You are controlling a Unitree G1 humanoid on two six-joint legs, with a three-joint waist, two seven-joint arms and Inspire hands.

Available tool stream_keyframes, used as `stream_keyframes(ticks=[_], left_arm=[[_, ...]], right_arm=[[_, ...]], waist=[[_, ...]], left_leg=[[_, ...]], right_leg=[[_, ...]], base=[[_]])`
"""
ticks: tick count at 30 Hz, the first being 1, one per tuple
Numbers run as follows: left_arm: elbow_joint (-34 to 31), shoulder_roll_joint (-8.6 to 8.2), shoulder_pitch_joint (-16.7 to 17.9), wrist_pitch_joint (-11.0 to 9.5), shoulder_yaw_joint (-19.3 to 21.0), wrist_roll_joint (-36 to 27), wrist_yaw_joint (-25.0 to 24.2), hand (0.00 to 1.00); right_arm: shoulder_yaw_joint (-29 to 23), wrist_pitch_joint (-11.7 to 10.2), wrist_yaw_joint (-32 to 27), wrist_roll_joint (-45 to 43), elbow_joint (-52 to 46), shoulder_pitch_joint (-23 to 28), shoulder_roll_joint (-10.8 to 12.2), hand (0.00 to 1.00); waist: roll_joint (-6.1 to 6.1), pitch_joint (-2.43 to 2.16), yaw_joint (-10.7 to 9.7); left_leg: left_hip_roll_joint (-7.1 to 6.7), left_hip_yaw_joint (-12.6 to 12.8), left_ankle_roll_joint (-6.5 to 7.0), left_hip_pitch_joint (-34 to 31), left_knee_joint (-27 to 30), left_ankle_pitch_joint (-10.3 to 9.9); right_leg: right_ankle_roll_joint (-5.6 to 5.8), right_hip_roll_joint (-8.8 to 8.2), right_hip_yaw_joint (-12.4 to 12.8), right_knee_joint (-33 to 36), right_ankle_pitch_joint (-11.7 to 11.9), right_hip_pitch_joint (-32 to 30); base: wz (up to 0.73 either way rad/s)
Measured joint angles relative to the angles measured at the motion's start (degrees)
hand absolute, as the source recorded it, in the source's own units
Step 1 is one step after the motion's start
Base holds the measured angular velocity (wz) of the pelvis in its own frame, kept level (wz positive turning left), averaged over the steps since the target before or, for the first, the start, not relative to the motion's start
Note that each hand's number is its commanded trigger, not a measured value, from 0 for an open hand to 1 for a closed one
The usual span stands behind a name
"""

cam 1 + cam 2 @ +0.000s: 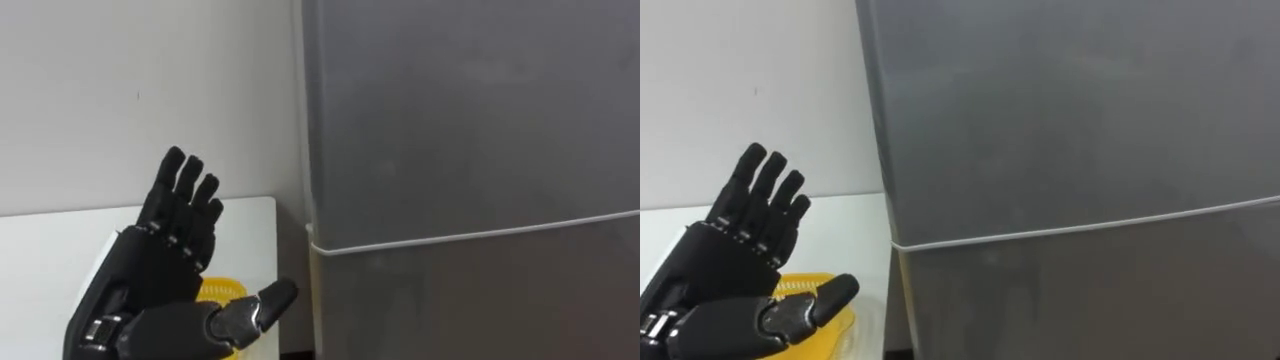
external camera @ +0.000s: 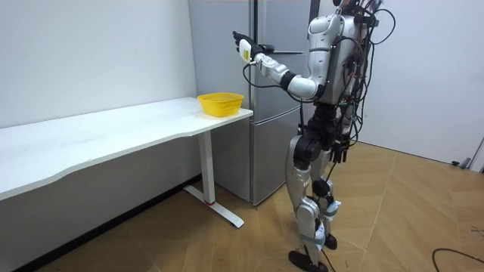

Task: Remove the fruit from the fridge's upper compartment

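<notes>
The grey fridge [image 1: 470,130] stands right in front of me with both doors closed; a pale seam [image 1: 470,238] divides the upper door from the lower one. My left hand [image 1: 165,275] is raised to the left of the upper door's edge, fingers straight and thumb stretched toward the fridge, holding nothing. In the room view the fridge [image 2: 276,30] rises behind that raised left hand [image 2: 243,44], and I stand upright facing it at arm's length.
A yellow basket [image 2: 220,103] sits at the near end of a long white table [image 2: 98,136] beside the fridge; in the left eye view the basket [image 1: 222,292] shows under my hand. A white wall runs behind the table.
</notes>
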Motion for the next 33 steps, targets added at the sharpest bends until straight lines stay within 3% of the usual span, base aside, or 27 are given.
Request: stream_keyframes(ticks=[4, 11, 17, 25, 28, 31, 33], left_arm=[[-0.25, -0.01, -0.74, 0.00, -1.15, -1.13, -1.41, 0.00], [-0.29, 0.99, -0.75, 0.30, -3.57, -1.85, -3.08, 0.00], [-0.29, 1.41, -0.76, 1.31, -5.42, -1.76, -5.66, 0.00], [-0.34, 1.64, -0.76, 1.31, -6.53, 0.79, -7.20, 0.00], [-0.34, 1.76, -0.96, 1.29, -6.46, 1.77, -7.25, 0.00], [-0.34, 2.09, -1.88, 1.28, -6.24, 3.04, -7.23, 0.00], [-0.34, 2.10, -2.15, 1.27, -6.18, 3.53, -7.12, 0.00]], right_arm=[[-0.02, 0.03, 0.03, 0.06, -0.43, -0.18, 0.00, 0.00], [0.00, -0.05, -0.82, 0.10, -1.40, -0.24, -0.05, 0.00], [0.01, -0.19, -0.47, -0.39, -1.51, -1.11, -0.21, 0.00], [-0.02, -0.23, 0.08, -0.54, -1.33, -1.14, -0.35, 0.00], [0.00, -0.33, 0.11, -0.51, -1.18, -1.28, -0.35, 0.00], [-0.01, -0.36, 0.66, -0.49, -1.17, -1.31, -0.39, 0.00], [0.00, -0.28, 1.26, -0.46, -1.17, -1.22, -0.38, 0.00]], waist=[[-0.09, 0.04, 0.00], [0.58, -0.37, -0.21], [0.86, -0.22, -1.65], [0.82, -0.12, -1.88], [0.79, 0.03, -1.87], [0.80, 0.63, -1.78], [1.01, 0.73, -1.84]], left_leg=[[-0.05, -0.04, 0.00, -0.05, 0.17, 0.00], [-0.05, -0.10, 0.00, 0.00, 0.57, 0.00], [-0.03, -0.07, 0.00, 0.49, 0.40, 0.00], [0.01, 0.41, 0.00, 0.87, -0.12, 0.00], [0.14, 1.13, 0.00, 0.87, -0.12, 0.00], [0.23, 1.59, 0.00, 0.80, -0.12, 0.00], [0.32, 1.63, 0.00, 0.57, -0.12, 0.00]], right_leg=[[0.02, -0.02, -0.14, -0.26, -0.01, -0.16], [-0.02, 0.09, 0.06, -0.21, 0.03, -0.01], [-0.02, 0.15, 0.73, -0.15, 0.03, 0.21], [0.01, 0.63, 1.49, 0.10, 0.09, 0.23], [-0.02, 0.68, 1.48, -0.02, 0.11, 0.27], [-0.03, 0.76, 1.46, -0.46, 0.12, 0.21], [-0.05, 0.87, 1.47, -1.08, 0.35, 0.23]], base=[[0.00], [-0.01], [-0.04], [-0.03], [0.00], [0.00], [0.00]])
